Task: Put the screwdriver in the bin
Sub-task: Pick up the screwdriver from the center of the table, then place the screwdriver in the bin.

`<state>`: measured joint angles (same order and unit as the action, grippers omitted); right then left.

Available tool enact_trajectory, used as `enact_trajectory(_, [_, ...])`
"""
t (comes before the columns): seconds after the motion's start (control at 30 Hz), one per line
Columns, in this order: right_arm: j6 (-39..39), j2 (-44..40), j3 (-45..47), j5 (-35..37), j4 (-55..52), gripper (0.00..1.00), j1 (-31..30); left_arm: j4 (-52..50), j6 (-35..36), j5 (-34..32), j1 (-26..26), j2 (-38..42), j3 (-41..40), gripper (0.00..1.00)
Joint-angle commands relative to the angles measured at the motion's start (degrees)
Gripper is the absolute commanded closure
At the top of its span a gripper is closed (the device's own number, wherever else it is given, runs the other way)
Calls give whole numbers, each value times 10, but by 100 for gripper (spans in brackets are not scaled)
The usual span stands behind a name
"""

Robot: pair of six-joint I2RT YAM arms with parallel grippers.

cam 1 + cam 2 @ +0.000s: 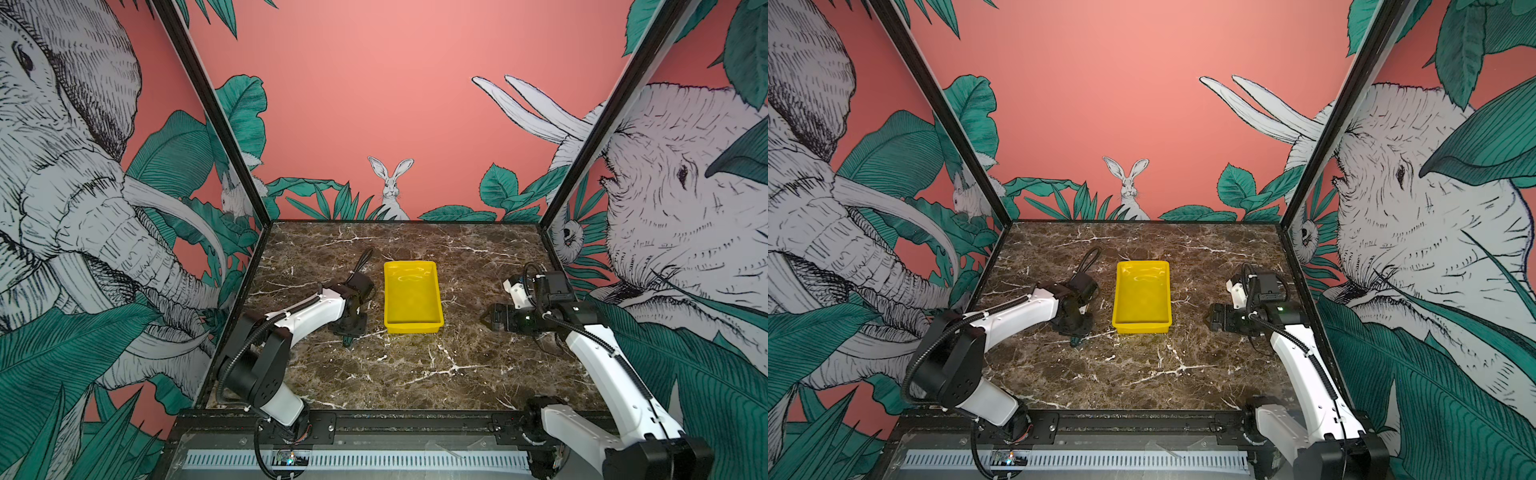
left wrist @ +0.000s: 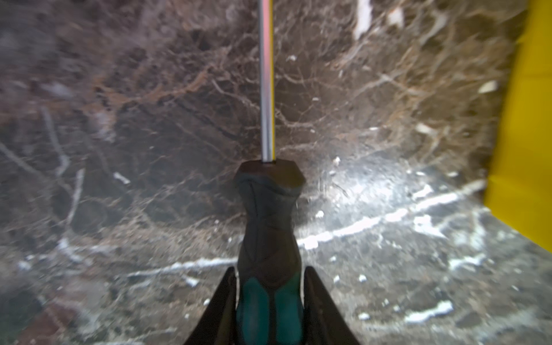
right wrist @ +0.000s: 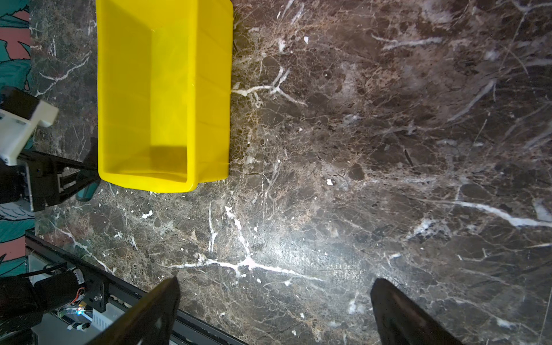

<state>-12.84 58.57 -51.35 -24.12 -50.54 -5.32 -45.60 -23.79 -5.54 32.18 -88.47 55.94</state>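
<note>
Left of the yellow bin [image 1: 412,297] in a top view, the left gripper [image 2: 270,301] pinches the green-and-black screwdriver [image 2: 268,227] by its handle at the marble tabletop [image 1: 415,374], seemingly to carry it over, while the idle right gripper [image 3: 274,310] is spread apart.

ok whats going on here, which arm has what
The left gripper is shut on the handle of the screwdriver, down at the marble table just beside the yellow bin. Whether the tool has left the surface cannot be told. The bin has nothing in it, so the screwdriver is not yet inside. The right gripper stands open on the other side of the bin, holding nothing.
</note>
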Motion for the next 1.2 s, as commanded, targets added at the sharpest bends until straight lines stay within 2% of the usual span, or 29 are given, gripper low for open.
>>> enact_trajectory(0.0, [9,1,-10,2,-7,1,-3,-45,4,-16,3,38,33,100])
enact_trajectory(0.37, [8,3,-10,-9,-6,1,-4,-99,4,-24,9,91,87,100])
enact_trajectory(0.57, [9,6,-17,-14,-10,1,-5,-117,1,-30,47,96,145,100])
enact_trajectory(0.77, [11,5,-18,-13,-12,1,-6,-124,2,-43,120,43,224,100])
enact_trajectory(0.93, [12,2,-17,-10,-14,1,-5,-115,11,-39,167,-35,283,100])
enact_trajectory(1.17, [13,-4,-12,-3,-16,1,-5,-88,21,-35,189,-123,325,100])
